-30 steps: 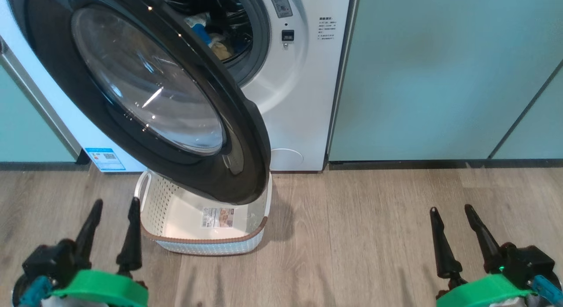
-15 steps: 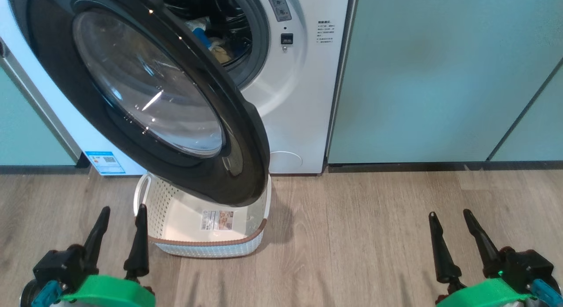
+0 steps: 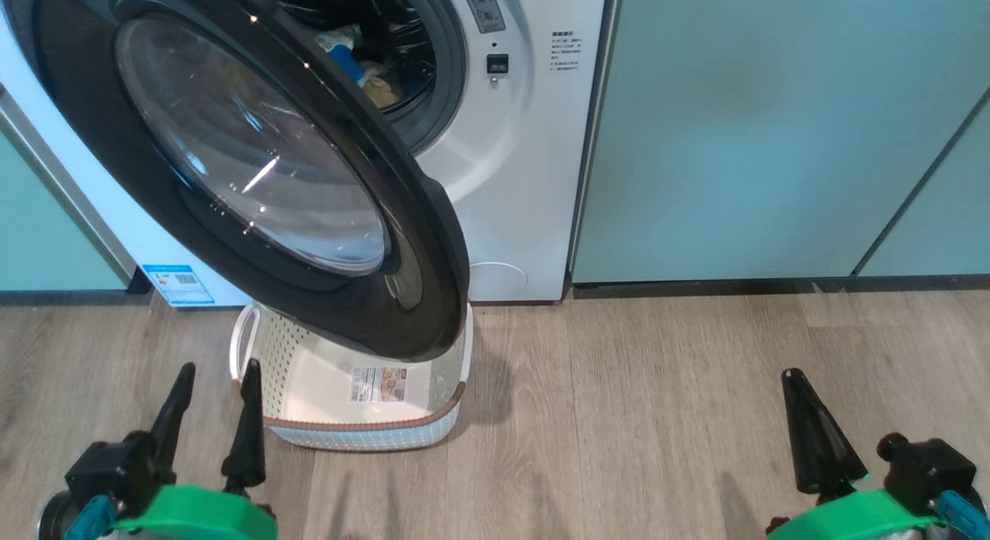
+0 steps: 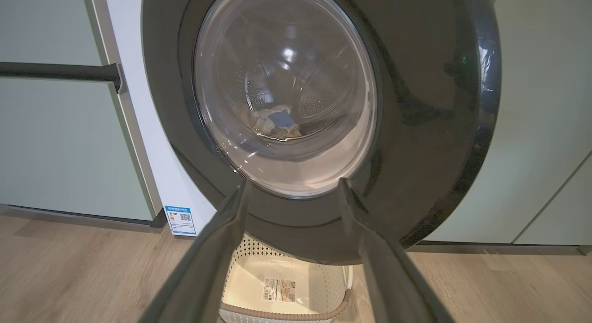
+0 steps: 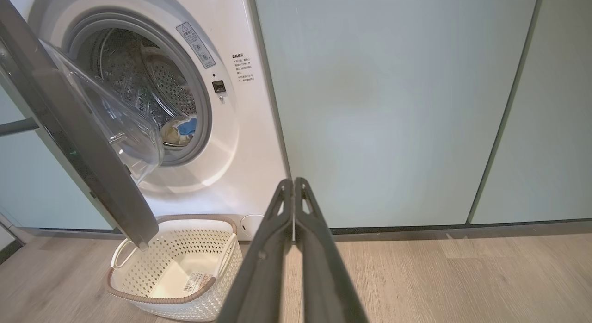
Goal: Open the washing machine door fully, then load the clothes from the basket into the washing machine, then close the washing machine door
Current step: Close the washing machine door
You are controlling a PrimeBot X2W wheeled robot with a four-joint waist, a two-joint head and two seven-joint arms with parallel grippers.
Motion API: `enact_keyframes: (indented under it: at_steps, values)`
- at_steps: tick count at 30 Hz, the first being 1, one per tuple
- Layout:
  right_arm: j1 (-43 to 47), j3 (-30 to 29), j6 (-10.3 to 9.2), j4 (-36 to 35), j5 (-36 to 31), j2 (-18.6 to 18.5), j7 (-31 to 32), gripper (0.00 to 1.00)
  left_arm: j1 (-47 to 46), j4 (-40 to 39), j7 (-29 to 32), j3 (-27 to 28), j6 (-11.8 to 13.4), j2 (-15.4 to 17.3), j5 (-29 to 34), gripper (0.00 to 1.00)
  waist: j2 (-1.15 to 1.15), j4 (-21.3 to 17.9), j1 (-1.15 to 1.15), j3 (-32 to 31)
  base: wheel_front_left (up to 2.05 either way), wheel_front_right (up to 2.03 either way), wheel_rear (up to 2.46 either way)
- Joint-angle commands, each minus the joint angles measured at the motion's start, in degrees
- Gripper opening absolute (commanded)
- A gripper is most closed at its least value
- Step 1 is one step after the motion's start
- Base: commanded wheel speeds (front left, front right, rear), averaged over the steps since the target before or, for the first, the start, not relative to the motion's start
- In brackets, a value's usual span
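From where I stand, the loading looks done and closing the door is the step in hand. At the near left, the left gripper (image 3: 219, 367) hangs with its fingers spread and nothing between them, just beside the left near corner of the basket (image 3: 363, 425). The basket sits on the wood floor (image 3: 619, 416) close in front of the washing machine (image 3: 503, 176), bare but for a label on its bottom. Above it the washing machine door (image 3: 255, 176) stands half swung out, its free edge over the basket. The clothes (image 5: 179, 127) lie inside the drum, with a blue patch showing. The next move, I'd say, calls for a push on the door's glossy outer face until it latches, and the left gripper is the nearer one. The basket seems to sit lower than the door's edge, though I can't be sure it clears the swing. At the near right, the right gripper (image 3: 794, 379) is pinched together on nothing, well apart from everything, before the pale green cabinet doors (image 3: 773, 138).
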Motion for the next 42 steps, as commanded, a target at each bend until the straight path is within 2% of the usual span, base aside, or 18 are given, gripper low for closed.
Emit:
enact_keyframes:
  at_steps: [1, 11, 24, 32, 37, 42]
  values:
    - [-1.6, 1.3, -0.16, -2.0, 0.2, 0.0, -0.4, 0.0, -2.4, -1.7, -0.4, 1.7, 0.4, 0.4, 0.5, 1.0, 0.0, 0.1, 0.0, 0.1, 0.0, 0.0, 0.0]
    - [-3.5, 2.9, -0.16, -0.5, 0.2, 0.0, -0.2, 0.0, -3.8, -1.3, -0.4, 0.8, 0.4, 0.8, 0.5, 1.0, 0.0, 3.1, 0.0, 0.9, 0.0, 0.0, 0.0]
    - [-14.8, 6.8, -0.16, 10.7, 2.6, 0.0, -2.1, 0.0, -7.7, 1.1, -1.1, -3.1, -0.6, 1.0, 1.4, 1.0, 0.0, 16.4, 0.0, 1.4, 0.0, 0.0, 0.0]
    - [-22.9, 7.6, -0.16, 17.3, 4.0, 0.0, -3.0, 0.0, -8.1, 2.3, -1.8, -4.8, -1.0, 0.6, 1.4, 1.0, 0.0, 22.5, 0.0, 0.6, 0.0, 0.0, 0.0]
    - [-25.9, 6.8, -0.16, 15.6, 4.4, 0.0, -3.1, 0.0, -8.2, 2.4, -2.0, -5.0, -0.9, 0.6, 1.4, 1.0, 0.0, 23.8, 0.0, 0.4, 0.0, 0.0, 0.0]
    - [-28.9, 5.7, -0.16, 8.6, 3.3, 0.0, -3.1, 0.0, -8.2, 2.2, -2.2, -5.2, -0.7, 0.7, 1.5, 1.0, 0.0, 24.2, 0.0, 0.0, 0.0, 0.0, 0.0]
